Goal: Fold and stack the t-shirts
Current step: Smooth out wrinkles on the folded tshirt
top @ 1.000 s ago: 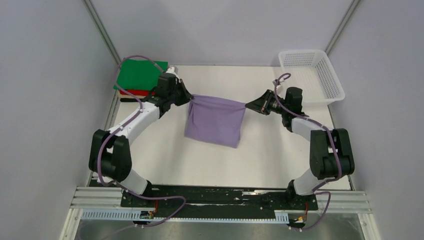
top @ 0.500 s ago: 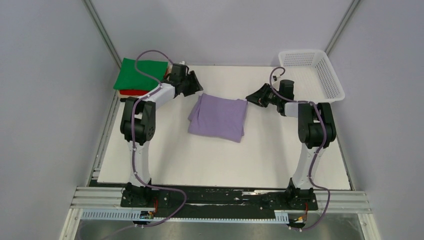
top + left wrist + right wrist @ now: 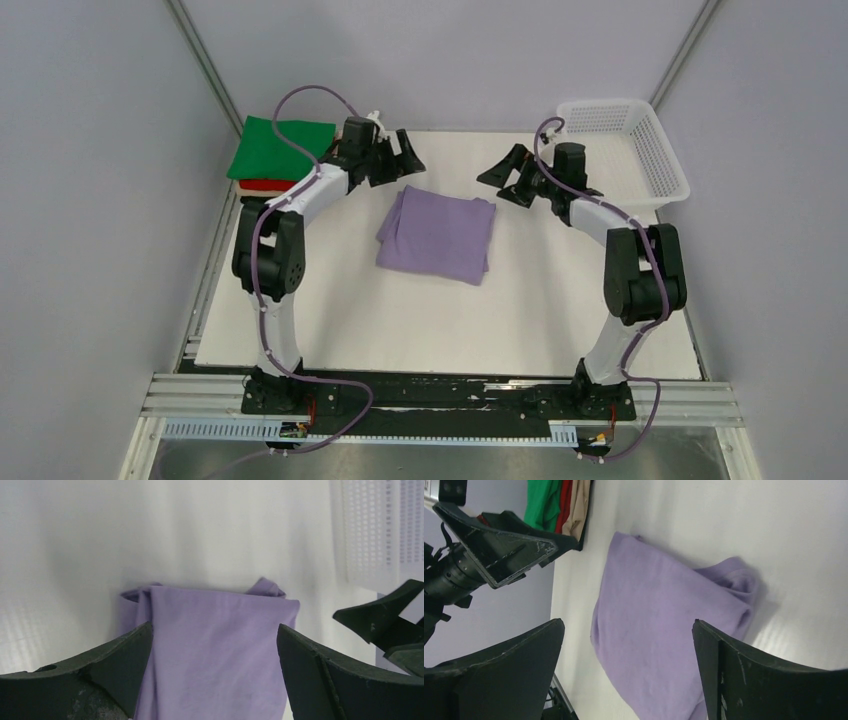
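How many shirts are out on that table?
5: purple shirt mid-table; green shirt, red shirt, tan shirt and black shirt stacked at the far-left corner, green on top. More may hide underneath.

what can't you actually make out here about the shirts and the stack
- Purple shirt: its lower layers are hidden under its own top layer in every view. In the left wrist view the bottom edge cuts off its near end.
- Stack: the top view shows only the green shirt and edges of the red, tan and black shirts. The tan shirt shows only as an edge, cut off at the top in the right wrist view.
- Basket: mostly out of frame in the left wrist view.
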Available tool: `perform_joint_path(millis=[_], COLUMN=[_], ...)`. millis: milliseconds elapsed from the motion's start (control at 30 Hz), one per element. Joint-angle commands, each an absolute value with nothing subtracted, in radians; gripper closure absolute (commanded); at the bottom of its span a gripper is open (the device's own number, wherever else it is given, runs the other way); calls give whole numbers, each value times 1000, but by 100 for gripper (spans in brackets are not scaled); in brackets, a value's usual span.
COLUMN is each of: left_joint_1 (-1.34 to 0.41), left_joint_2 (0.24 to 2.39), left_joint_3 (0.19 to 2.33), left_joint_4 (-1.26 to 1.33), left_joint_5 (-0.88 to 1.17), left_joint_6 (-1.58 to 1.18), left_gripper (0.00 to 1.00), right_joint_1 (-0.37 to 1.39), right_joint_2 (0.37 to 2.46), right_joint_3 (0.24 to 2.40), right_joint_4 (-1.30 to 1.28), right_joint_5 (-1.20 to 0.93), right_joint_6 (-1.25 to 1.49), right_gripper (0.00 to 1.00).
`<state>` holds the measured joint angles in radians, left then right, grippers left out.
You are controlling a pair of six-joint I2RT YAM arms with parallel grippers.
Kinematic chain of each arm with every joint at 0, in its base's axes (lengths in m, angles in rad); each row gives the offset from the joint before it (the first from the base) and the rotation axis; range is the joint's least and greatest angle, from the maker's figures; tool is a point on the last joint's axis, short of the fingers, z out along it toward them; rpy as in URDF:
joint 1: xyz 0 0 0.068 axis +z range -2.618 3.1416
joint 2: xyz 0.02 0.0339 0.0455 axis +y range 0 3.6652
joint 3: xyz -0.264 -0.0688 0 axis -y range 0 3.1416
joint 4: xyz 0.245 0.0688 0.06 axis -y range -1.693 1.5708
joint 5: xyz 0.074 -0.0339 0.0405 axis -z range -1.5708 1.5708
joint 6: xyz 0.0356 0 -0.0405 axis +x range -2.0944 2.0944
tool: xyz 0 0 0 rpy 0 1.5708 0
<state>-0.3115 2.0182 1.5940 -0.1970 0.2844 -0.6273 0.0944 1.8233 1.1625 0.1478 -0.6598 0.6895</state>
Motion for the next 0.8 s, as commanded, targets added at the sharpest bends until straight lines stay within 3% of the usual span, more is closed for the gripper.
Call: perform_joint_path(millis=[0, 200, 467, 600, 767], left_joint_1=[-352, -352, -350, -354, -398], left_joint_2=[2017, 2197, 2266, 2219, 2024], left_joint_3=[1597, 1706, 1674, 1569, 1265], left_joint_4=[-146, -210, -320, -321, -223], left_joint_5=[377, 393, 190, 208, 213], left_joint_6=[-606, -627, -627, -651, -709], left_gripper=[0, 0, 0, 0, 0], right_joint_1=[152, 155, 171, 198, 246], right_joint_2=[1814, 1947, 2140, 2075, 1899], right_joint_3=[1153, 1220, 1287, 1185, 1022], right_joint_4=[142, 203, 121, 114, 69], right_joint_5=[-677, -680, -637, -578, -498], right_joint_6=[686, 734, 726, 712, 660], right_gripper=[0, 0, 0, 0, 0])
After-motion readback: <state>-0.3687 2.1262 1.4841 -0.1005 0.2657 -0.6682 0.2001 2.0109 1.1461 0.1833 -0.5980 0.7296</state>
